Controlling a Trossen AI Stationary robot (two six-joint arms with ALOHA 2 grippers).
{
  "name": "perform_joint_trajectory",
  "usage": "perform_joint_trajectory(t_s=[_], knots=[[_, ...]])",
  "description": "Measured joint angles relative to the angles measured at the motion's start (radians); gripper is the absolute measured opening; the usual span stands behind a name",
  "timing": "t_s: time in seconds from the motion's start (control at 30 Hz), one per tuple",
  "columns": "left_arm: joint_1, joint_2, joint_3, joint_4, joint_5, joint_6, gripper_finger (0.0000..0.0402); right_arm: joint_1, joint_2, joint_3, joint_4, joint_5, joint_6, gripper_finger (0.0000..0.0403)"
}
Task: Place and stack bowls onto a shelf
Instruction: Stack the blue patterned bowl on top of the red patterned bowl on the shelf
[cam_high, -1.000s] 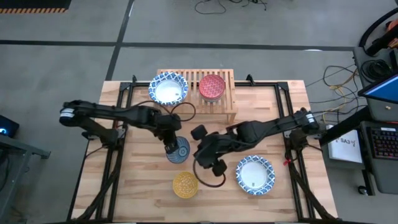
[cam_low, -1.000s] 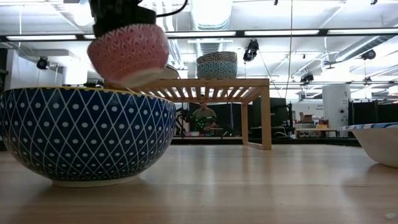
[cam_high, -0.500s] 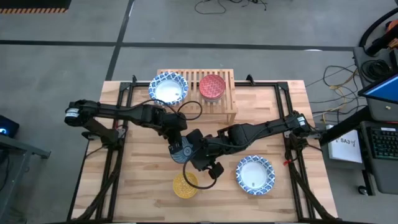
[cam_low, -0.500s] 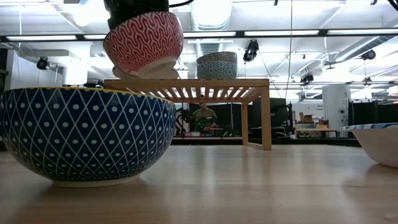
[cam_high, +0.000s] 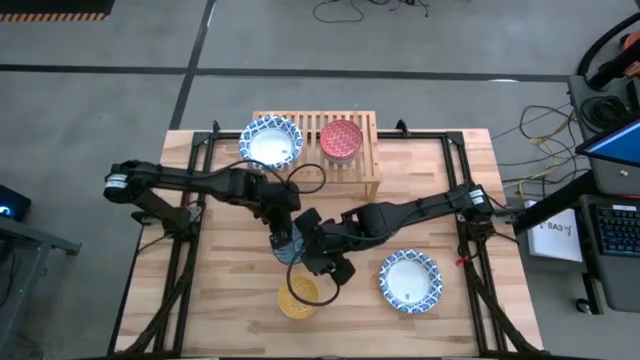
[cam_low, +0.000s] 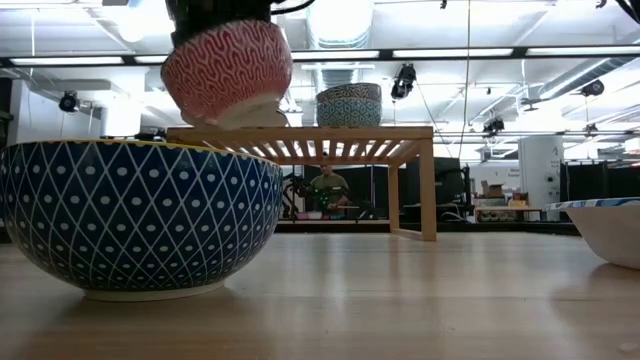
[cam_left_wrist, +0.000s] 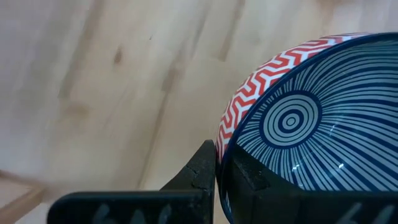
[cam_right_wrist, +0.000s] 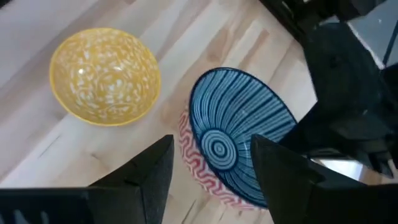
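Note:
My left gripper (cam_high: 284, 236) is shut on a small bowl (cam_right_wrist: 233, 134), red zigzag outside and blue-striped inside, held in the air over the table's middle. In the low view this bowl (cam_low: 228, 70) hangs high and tilted. My right gripper (cam_right_wrist: 211, 149) stands open right beside it, one finger on either side of its near rim. The yellow bowl (cam_high: 297, 297) rests on its base on the table. The shelf (cam_high: 365, 165) bears a white bowl (cam_high: 270, 143) and a red bowl (cam_high: 341, 140). Another white bowl (cam_high: 409, 281) sits at the front right. My left gripper pinches the small bowl's rim (cam_left_wrist: 221, 146), one finger outside on the red wall (cam_left_wrist: 202, 168) and one inside on the blue stripes (cam_left_wrist: 245, 174). The fingers slant down from the table's left. The bowl is lifted clear and tilted. My right gripper: I cannot tell whether its fingers touch the bowl.
In the low view the yellow bowl's blue-patterned outside (cam_low: 140, 215) fills the near left. The shelf's leg (cam_low: 428, 190) stands behind it. Bare wood lies between the shelf and the front-right white bowl (cam_low: 610, 232). A person sits in the room beyond.
My left gripper has carried the small bowl a little toward the table's right and slightly up, and the bowl's tilt has changed. My right gripper has moved toward the table's left and down, closing in on the held bowl.

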Motion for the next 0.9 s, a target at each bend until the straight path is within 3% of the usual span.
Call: perform_joint_trajectory(t_s=[0.1, 0.4, 0.67, 0.77, 0.9], knots=[[0.000, 0.000, -0.003, 0.002, 0.101, 0.091, 0.0001, 0.001, -0.001, 0.000, -0.009, -0.012, -0.012, 0.0203], [-0.002, -0.001, -0.007, 0.005, 0.092, 0.181, 0.0002, 0.000, -0.002, 0.000, -0.010, -0.032, -0.027, 0.0203], [-0.050, -0.014, -0.029, 0.020, 0.120, 0.488, 0.0006, -0.001, -0.002, 0.000, -0.008, -0.152, -0.087, 0.0203], [-0.058, -0.015, -0.063, 0.057, 0.013, 0.439, 0.0007, -0.006, -0.005, 0.001, -0.022, -0.196, -0.025, 0.0203], [-0.057, -0.028, -0.142, 0.085, -0.095, 0.239, 0.0006, -0.021, -0.039, -0.010, -0.139, -0.183, 0.108, 0.0203]])
